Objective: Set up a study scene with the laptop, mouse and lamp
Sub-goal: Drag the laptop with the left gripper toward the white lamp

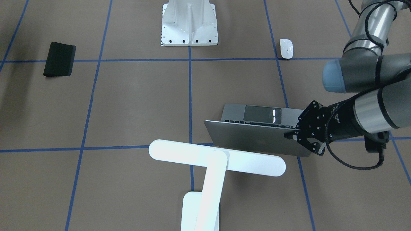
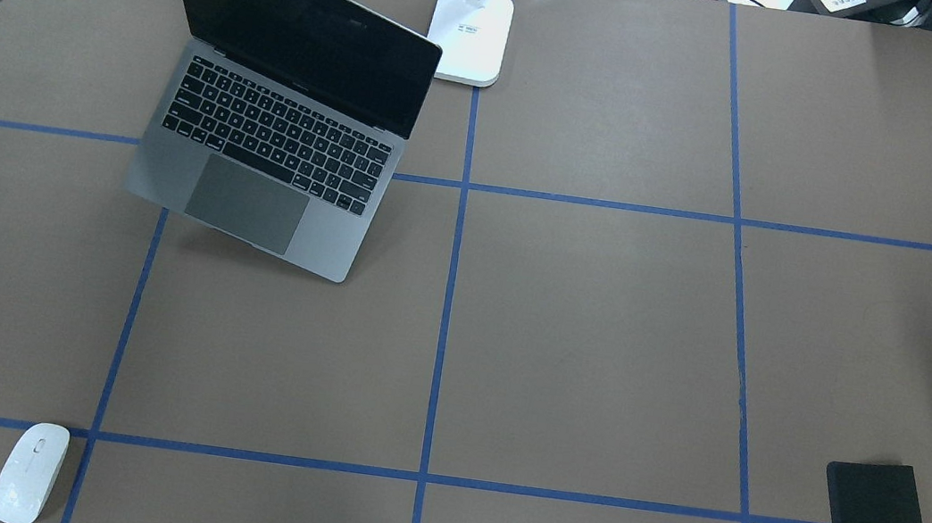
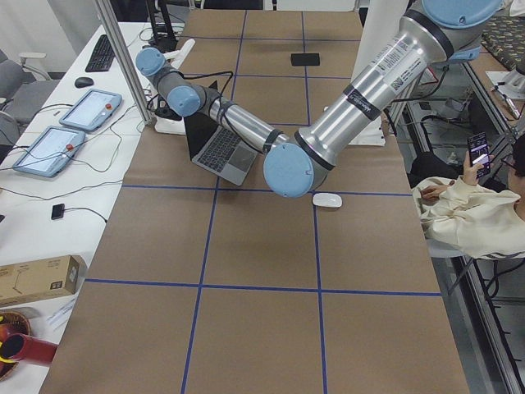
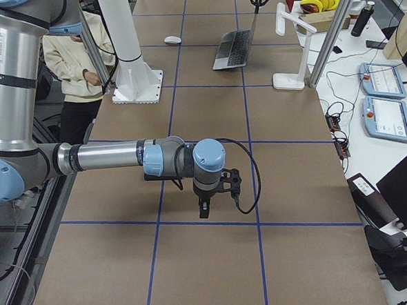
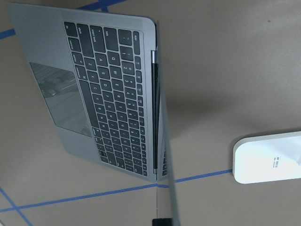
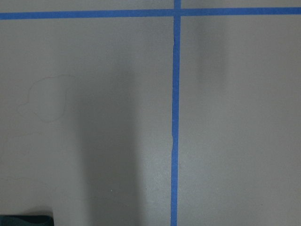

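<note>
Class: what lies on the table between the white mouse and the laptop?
No object: the overhead view shows only brown table surface and blue tape lines between the mouse and the laptop.

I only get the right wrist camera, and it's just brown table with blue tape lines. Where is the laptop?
Observer: The laptop hangs open just above the table, over on the robot's left side and towards the far edge.
Operator: What is holding it?
Observer: The left gripper has it. The jaws are closed on a top corner of the screen half, with the lid edge running between them.
</note>
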You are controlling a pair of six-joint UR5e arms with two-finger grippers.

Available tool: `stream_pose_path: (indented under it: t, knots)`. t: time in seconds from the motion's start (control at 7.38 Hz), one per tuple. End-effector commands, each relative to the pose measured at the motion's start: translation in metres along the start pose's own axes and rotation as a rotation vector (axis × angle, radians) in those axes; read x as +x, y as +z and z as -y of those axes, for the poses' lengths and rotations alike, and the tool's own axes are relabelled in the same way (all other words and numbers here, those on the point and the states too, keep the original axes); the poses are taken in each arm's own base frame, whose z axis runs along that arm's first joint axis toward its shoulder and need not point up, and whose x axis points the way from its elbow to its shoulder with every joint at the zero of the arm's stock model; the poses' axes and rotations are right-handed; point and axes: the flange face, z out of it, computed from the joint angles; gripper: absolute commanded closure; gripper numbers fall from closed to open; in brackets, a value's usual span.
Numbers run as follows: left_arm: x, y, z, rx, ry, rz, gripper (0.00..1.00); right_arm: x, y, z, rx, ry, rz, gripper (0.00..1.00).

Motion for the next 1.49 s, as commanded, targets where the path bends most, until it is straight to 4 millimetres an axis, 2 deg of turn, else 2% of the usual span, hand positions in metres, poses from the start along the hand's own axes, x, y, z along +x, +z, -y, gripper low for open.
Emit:
stream_pose_path:
  t: [0.0, 0.41, 0.68, 0.95, 1.36]
  knots:
    - [0.013, 0.031, 0.003, 0.012, -0.013, -0.078, 1.0, 0.0, 0.0, 0.0, -0.001, 0.001, 0.0, 0.0]
    - [0.015, 0.044, -0.023, -0.001, -0.028, -0.082, 1.0, 0.0, 0.0, 0.0, 0.0, 0.0, 0.0, 0.0]
    - [0.01, 0.067, -0.041, -0.005, -0.054, -0.147, 1.0, 0.0, 0.0, 0.0, -0.001, 0.001, 0.0, 0.0]
    - [0.013, 0.077, -0.06, -0.002, -0.048, -0.182, 1.0, 0.001, 0.001, 0.0, -0.002, 0.002, 0.002, 0.0]
    - [0.021, 0.08, -0.058, -0.021, -0.05, -0.303, 1.0, 0.003, 0.003, 0.0, -0.006, 0.007, 0.002, 0.0]
